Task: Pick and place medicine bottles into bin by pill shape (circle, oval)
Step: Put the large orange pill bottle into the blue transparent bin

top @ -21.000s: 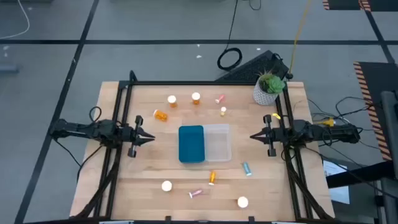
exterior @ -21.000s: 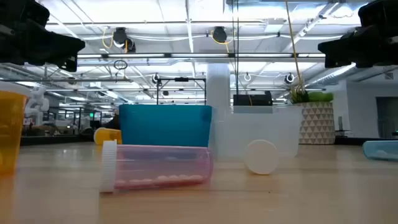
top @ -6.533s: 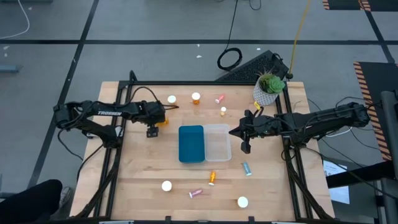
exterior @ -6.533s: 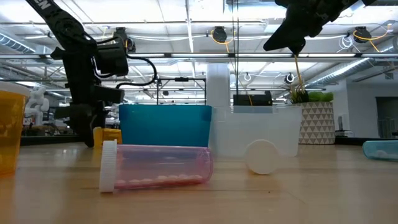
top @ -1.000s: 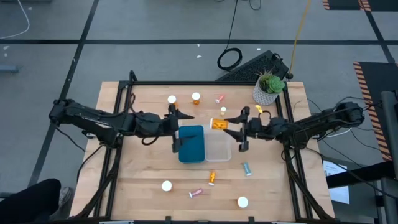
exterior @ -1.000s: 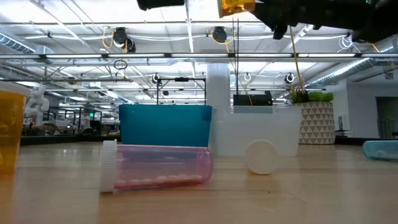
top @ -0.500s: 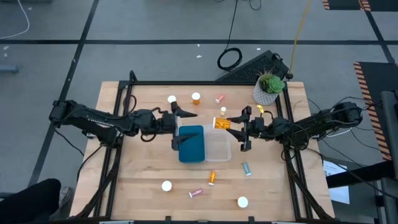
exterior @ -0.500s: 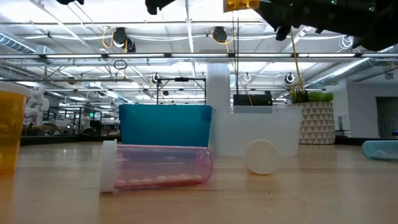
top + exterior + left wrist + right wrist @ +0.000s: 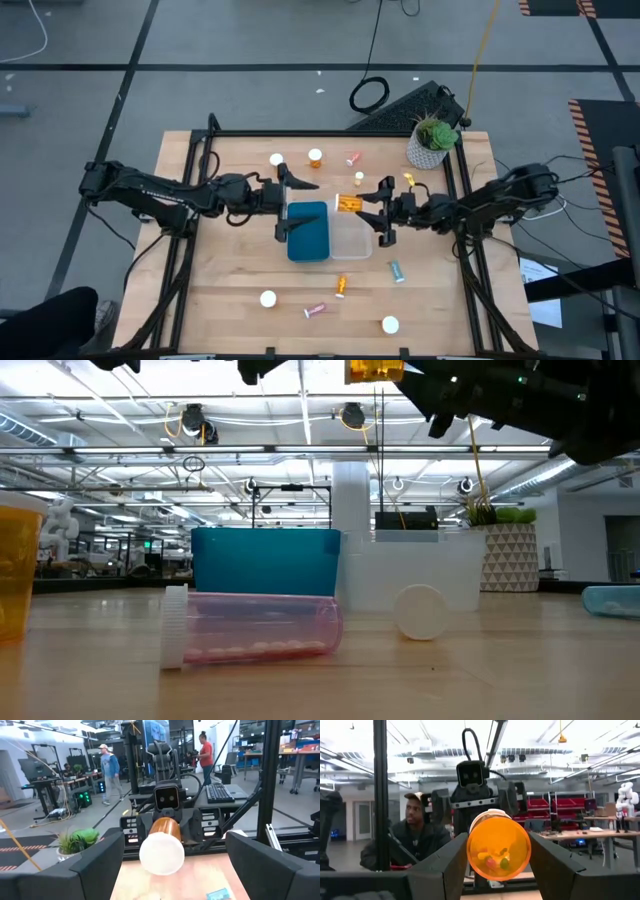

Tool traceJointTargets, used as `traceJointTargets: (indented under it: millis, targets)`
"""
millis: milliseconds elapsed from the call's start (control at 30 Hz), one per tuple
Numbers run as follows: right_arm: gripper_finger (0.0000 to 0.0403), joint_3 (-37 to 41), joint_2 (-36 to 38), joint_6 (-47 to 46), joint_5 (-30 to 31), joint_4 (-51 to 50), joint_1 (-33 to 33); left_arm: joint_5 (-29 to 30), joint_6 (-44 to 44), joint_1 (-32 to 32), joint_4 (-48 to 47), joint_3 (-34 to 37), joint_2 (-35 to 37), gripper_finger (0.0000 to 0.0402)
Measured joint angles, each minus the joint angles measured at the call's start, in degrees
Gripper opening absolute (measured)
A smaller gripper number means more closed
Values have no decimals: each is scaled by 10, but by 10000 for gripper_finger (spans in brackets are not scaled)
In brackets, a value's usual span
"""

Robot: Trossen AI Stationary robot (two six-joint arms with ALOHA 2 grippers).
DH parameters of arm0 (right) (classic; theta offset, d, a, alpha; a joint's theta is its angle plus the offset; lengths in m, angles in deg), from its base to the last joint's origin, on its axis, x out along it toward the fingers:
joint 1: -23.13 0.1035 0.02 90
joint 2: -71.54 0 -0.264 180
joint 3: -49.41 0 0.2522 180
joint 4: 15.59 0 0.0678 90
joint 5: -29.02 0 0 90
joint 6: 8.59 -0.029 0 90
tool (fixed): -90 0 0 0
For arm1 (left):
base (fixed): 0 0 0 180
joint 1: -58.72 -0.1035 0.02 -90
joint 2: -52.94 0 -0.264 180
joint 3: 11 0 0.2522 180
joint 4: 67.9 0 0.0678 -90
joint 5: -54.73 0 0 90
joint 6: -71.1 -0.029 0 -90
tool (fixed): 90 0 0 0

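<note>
1 amber bottle (image 9: 347,204) sits clamped in the right tool (image 9: 368,207); left tool (image 9: 293,205) gapes empty.

Robotics lab or workshop: wooden table (image 9: 230,290) on taped concrete floor, ceiling trusses, workbenches, monitors, people (image 9: 109,767) behind.

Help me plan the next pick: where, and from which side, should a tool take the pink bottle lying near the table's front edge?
Grip the pink bottle across the middle of its body, coming straight down from above: it lies on its side, white cap at one end. The right tool holds an amber bottle; the left tool is open.
</note>
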Motion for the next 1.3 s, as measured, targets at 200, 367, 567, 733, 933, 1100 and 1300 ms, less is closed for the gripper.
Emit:
traceJointTargets:
  millis: [200,367,567,733,933,1100,1300]
  targets:
    - [187,1,14,3,0,-1,0,-4,-5,5,-7,0,0,347]
    - [187,1,21,3,-14,-1,0,-4,2,5,-9,0,-1,347]
    - [187,1,22,3,-18,0,0,-4,1,5,43,-1,-39,347]
    - [187,1,22,4,-18,0,0,2,6,4,83,-1,-61,347]
    - [187,1,22,5,-18,0,0,13,11,3,106,-1,-77,351]
    - [187,1,22,7,-18,0,0,33,21,2,128,-1,-97,391]
    - [187,1,22,7,-18,1,0,24,32,-9,153,-4,-118,385]
